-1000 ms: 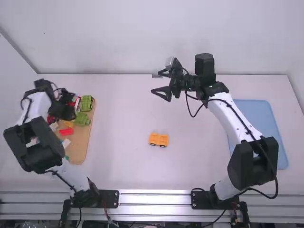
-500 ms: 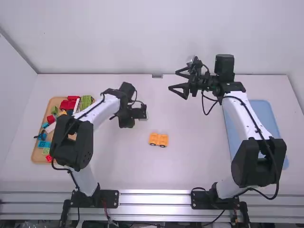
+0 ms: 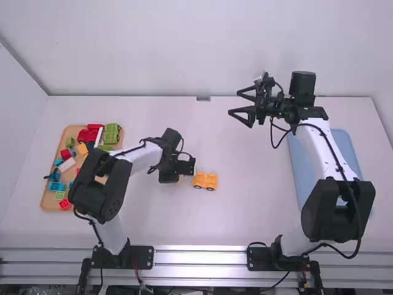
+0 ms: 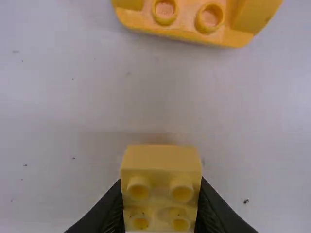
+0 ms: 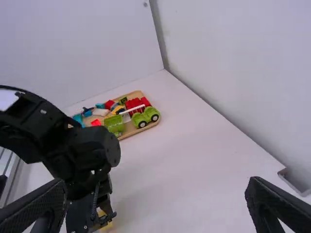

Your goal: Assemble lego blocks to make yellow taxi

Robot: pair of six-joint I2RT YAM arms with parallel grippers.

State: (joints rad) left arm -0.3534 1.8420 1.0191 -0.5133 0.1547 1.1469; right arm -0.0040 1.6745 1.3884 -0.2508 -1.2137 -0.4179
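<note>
The white table (image 3: 245, 221) runs back to a pale wall (image 3: 184, 49), with the taxi's orange-yellow base (image 3: 204, 180) standing on its wheels near the middle. The base has raised ends with studs between them, so the lower part looks done, while the top is left to build. A yellow block (image 4: 160, 165) with studs is pinched between the fingers of the left hand (image 4: 160, 206), just left of the base and apart from it. I'd judge the job past halfway: this block probably goes onto those studs, perhaps as the cab, and needs lining up and pressing down. Whether a further piece follows, I can't tell. Over on the far right side, the right hand (image 3: 234, 103) is spread wide with nothing in it, well apart from the base and out of the way. At the left, a wooden tray (image 3: 72, 130) holds loose red (image 3: 91, 133), blue, green and white pieces, along with a green car (image 5: 146, 116); a blue tray (image 3: 344, 166) lies at the right, partly behind the right arm. Nothing stands between block and base, though a low approach could nudge the base on its wheels
</note>
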